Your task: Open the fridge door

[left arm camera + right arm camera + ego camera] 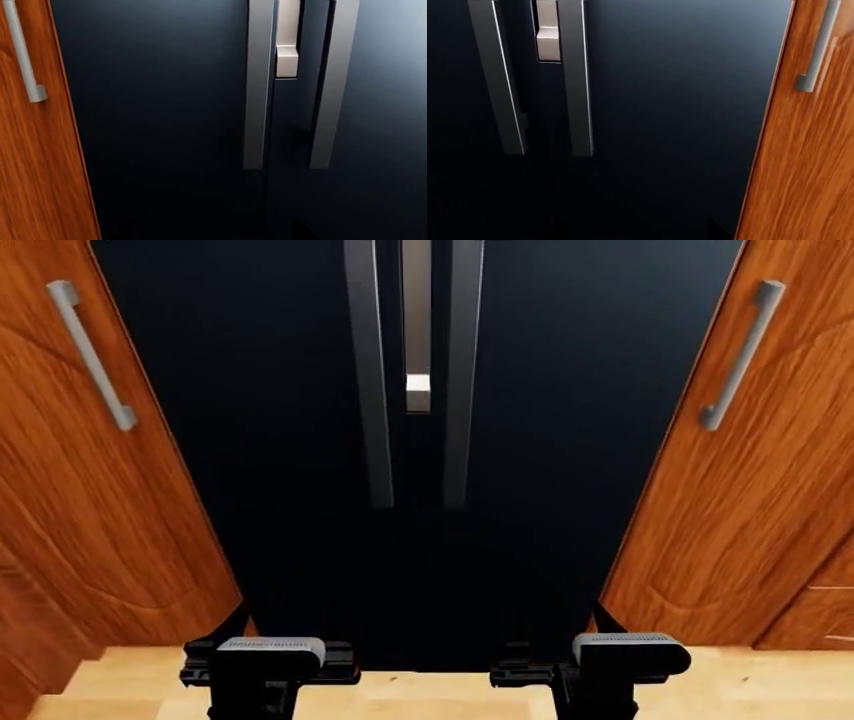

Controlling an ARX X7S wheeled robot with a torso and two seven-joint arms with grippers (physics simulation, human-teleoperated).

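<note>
Cabinets of reddish-brown wood flank your target on both sides: the left cabinet door [94, 490] carries a short grey handle [91, 355], and the right cabinet door [734, 500] has its own [742, 355]. Between them stand two glossy black panels, shut and flush. The fridge door [587, 420] is the right-hand panel in the head view, its long grey bar handle [462, 370] running down its left edge, just beside the twin door [240, 420] and that door's handle [370, 370]. A pale grey block [418, 393] sits in the narrow gap between the two bars. Nothing lies between your arms and the fridge. Your left tool [271, 658] and right tool [627, 652] sit low at the bottom of the head view, well apart from both handles, touching nothing and holding nothing; only their dark bodies and grey caps show, so you cannot tell how wide either one stands. Light wooden floor [427, 695] shows beneath them.
</note>
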